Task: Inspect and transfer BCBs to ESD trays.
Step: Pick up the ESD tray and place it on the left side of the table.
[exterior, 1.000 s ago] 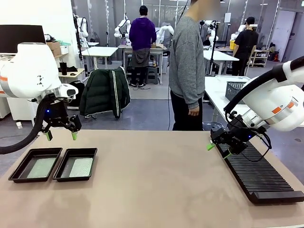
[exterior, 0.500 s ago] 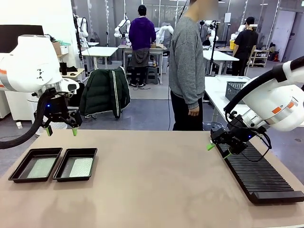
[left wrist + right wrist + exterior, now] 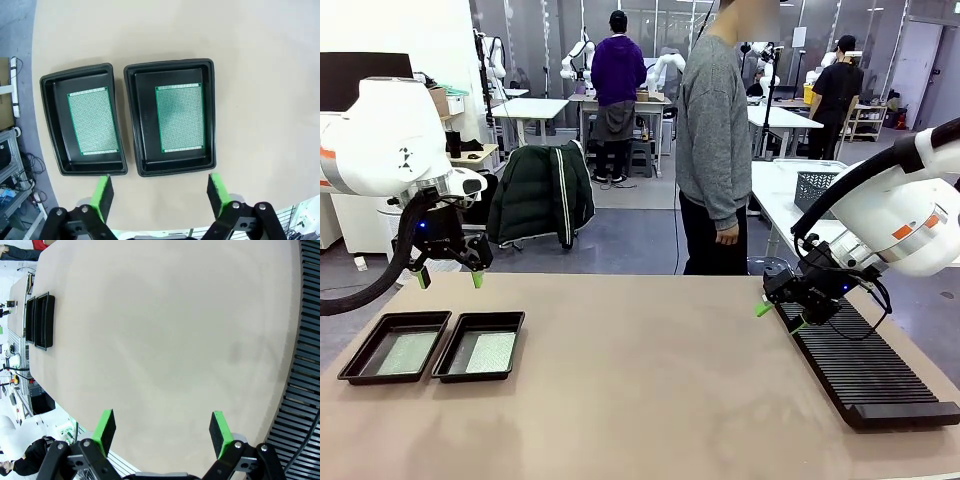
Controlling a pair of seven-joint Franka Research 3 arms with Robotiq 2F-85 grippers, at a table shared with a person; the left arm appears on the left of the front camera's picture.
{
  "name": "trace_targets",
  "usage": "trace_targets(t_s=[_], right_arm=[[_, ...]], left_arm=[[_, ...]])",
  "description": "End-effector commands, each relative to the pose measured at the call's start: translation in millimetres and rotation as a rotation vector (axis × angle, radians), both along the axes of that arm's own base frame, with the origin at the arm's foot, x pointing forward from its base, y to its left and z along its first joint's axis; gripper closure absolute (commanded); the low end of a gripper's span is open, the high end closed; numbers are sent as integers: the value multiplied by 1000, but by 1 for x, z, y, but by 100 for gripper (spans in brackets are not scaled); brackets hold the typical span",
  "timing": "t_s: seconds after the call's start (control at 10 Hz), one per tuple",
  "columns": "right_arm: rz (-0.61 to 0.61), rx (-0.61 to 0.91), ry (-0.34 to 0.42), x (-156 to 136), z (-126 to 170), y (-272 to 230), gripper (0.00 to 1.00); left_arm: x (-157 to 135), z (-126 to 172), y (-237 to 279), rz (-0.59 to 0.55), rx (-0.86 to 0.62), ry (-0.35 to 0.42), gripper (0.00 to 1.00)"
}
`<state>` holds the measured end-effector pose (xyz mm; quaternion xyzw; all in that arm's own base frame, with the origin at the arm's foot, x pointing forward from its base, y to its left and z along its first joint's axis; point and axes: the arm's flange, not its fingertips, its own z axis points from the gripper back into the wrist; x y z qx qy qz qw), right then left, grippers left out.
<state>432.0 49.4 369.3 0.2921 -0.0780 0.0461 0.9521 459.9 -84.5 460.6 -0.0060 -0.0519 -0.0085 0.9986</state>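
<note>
Risen slightly since before, left pincer (image 3: 449,277), spread empty, hovers above two ESD trays (image 3: 170,117) holding BCBs (image 3: 180,117).

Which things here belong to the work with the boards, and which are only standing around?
For the job: two black trays, each holding one green board; long ribbed rack.

Not in use: mesh basket, green jacket.

Desk (image 3: 650,390): beige top, three items resting on it.
Two ESD trays (image 3: 430,346) sit side by side at the left, rims nearly touching, one BCB (image 3: 179,117) flat in each; a long black ribbed rack (image 3: 865,370) lies along the right edge.
</note>
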Motion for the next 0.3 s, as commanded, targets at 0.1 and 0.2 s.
trace_targets(t_s=[0.1,0.2], right_arm=[[-2,-1,-1,-1,-1,1,0],[-2,-1,-1,-1,-1,1,0]], left_arm=[[0,-2,2,-3,-12,-5,0],[0,-2,2,-3,-12,-5,0]])
